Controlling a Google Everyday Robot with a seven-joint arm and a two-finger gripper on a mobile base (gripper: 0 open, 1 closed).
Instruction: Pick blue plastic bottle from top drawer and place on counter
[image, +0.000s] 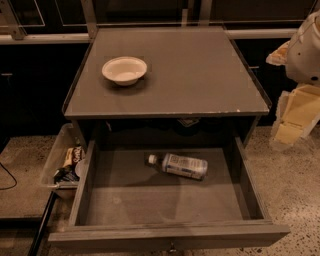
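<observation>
Top drawer (150, 202): pulled open.
Blue plastic bottle (178, 166): lying inside drawer; could roll if nudged.
Hand (294, 119): right of drawer; grip, cannot tell.

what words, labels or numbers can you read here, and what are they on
No text is legible.
Blue-and-white label on the small clear plastic bottle lying in the shallow grey top drawer: print too blurred to read.
Print on the snack packets in the clear plastic bin left of the drawer: too blurred.
Cream-coloured gripper at the right edge, beside the flat grey counter: no markings visible.
</observation>
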